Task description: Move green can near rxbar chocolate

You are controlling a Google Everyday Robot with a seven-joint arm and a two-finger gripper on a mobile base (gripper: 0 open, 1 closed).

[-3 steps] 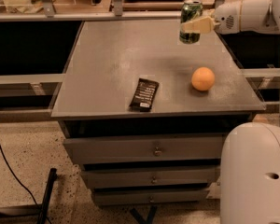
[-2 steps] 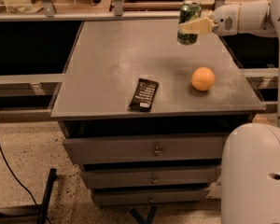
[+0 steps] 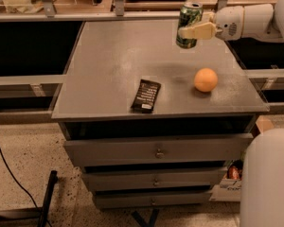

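The green can [image 3: 188,24] is held upright and slightly tilted in the air above the back right part of the grey cabinet top [image 3: 109,65]. My gripper [image 3: 191,31] reaches in from the right on a white arm and is shut on the can's middle. The rxbar chocolate [image 3: 146,95], a flat dark bar with pale lettering, lies near the front edge of the top, below and left of the can.
An orange ball [image 3: 206,80] sits on the top, right of the bar and below the can. The cabinet has several drawers [image 3: 156,151] in front. Shelving and railings run along the back. My white base [image 3: 267,178] fills the lower right.
The gripper has carried the can a little to the left, still above the table. The bar and the ball have not moved.
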